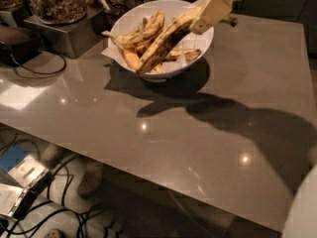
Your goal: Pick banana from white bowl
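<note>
The white bowl point(148, 10) stands at the back of the grey table point(198, 148), lined with white paper. The banana point(163, 46), long and heavily brown-spotted, slants up from the bowl's front toward the upper right. Its lower end is still over the bowl and its dark stem point(230, 20) sticks out past the fingers. My gripper point(212, 11), cream-coloured, comes in from the top right and is shut on the banana's upper end, above the bowl's right rim. Shorter spotted bananas point(141, 33) and an orange peeled piece point(130, 58) lie in the bowl.
A glass jar of nuts point(57, 1) stands on a metal box point(69, 33) at the back left. A dark object point(15, 41) with a cable point(34, 71) lies left of it. Cables and devices point(25, 182) lie on the floor below the table's front edge.
</note>
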Controlling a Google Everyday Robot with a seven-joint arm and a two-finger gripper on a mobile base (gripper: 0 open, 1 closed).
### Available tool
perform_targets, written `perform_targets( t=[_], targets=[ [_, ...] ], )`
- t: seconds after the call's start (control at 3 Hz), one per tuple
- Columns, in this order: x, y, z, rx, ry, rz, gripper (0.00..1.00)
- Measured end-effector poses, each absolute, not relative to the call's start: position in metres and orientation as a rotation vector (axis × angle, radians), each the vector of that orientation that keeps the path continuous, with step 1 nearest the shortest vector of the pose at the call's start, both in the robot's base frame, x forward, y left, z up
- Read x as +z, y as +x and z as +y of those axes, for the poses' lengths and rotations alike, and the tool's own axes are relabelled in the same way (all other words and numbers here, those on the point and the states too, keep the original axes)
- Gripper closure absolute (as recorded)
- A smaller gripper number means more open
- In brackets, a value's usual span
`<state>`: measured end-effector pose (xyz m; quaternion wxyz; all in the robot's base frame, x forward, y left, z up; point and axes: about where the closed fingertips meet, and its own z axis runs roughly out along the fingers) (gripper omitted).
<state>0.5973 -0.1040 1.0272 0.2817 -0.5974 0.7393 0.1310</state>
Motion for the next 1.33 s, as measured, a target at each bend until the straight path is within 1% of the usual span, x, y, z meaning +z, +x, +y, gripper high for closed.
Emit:
perform_targets(
  t=[0.33, 1.0, 1.33],
  targets=[
    [1.025, 0.560, -0.103, 0.435, -1.602, 1.985, 1.00],
    [1.022, 0.562, -0.101, 0.434, -1.600, 1.986, 1.00],
    [1.011, 0.539, -0.096, 0.468, -1.622, 2.013, 1.00]
  ],
)
